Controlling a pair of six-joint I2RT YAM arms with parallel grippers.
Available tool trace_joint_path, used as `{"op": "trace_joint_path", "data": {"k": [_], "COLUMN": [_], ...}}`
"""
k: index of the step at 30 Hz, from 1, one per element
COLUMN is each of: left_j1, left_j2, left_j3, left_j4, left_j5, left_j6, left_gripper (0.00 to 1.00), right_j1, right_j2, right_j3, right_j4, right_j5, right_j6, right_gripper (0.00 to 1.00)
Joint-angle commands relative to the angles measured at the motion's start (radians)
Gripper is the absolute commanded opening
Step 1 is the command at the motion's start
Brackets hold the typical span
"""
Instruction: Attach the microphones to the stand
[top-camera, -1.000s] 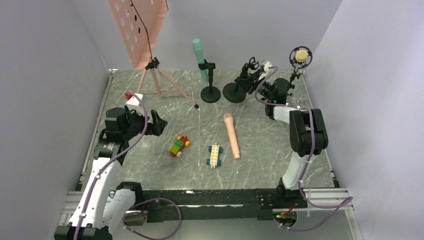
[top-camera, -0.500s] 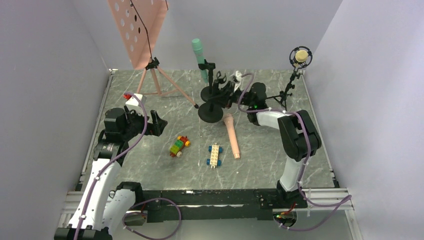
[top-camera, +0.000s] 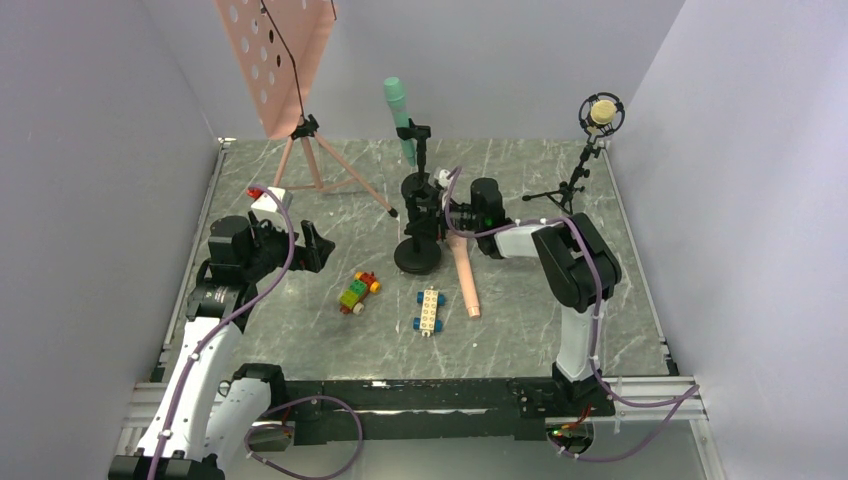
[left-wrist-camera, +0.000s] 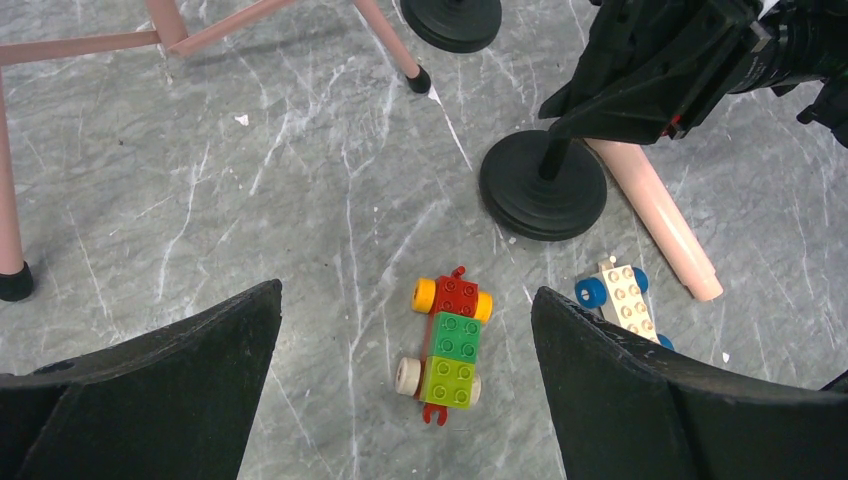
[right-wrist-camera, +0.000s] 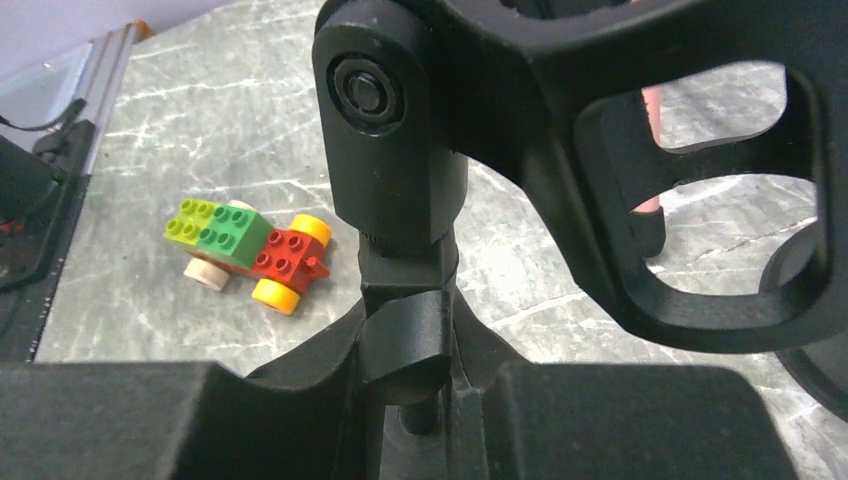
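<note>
Your right gripper (right-wrist-camera: 412, 395) is clamped on the stem of the empty black stand (top-camera: 417, 257), just under its clip joint. From above, fingers and stand merge into one dark mass, so trust the wrist view. The pink microphone (left-wrist-camera: 655, 220) lies flat on the table (top-camera: 540, 310) just beside the stand's round base, its far end hidden behind that gripper. The green microphone (top-camera: 398, 112) sits tilted in its own stand at the back, whose base the gripper partly covers. The tan-yellow microphone (top-camera: 602, 110) sits in a ring mount at the far right corner. Your left gripper (left-wrist-camera: 405, 295) hangs wide open above the red-and-green brick car (left-wrist-camera: 447, 345). The white brick car (left-wrist-camera: 622, 297) crowds the pink microphone's near end. The broadest bare marble lies right of that microphone.
</note>
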Motion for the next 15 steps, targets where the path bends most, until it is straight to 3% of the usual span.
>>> {"op": "trace_joint_path", "data": {"k": [1,15], "left_j1": [0.006,0.007], "left_j2": [-0.008,-0.008], "left_j3": [0.017,0.018], "left_j4": [0.030,0.031], "left_j5": [0.025,0.026], "left_j6": [0.006,0.007], "left_gripper": [0.99,0.99], "right_j1": [0.014,0.016], "right_j2": [-0.022,-0.043], "right_j3": [0.043,-0.041], "right_j4": [0.015,0.005], "right_j5": [0.028,-0.007], "right_j6": [-0.095,-0.195], "right_gripper": [0.07,0.25]}}
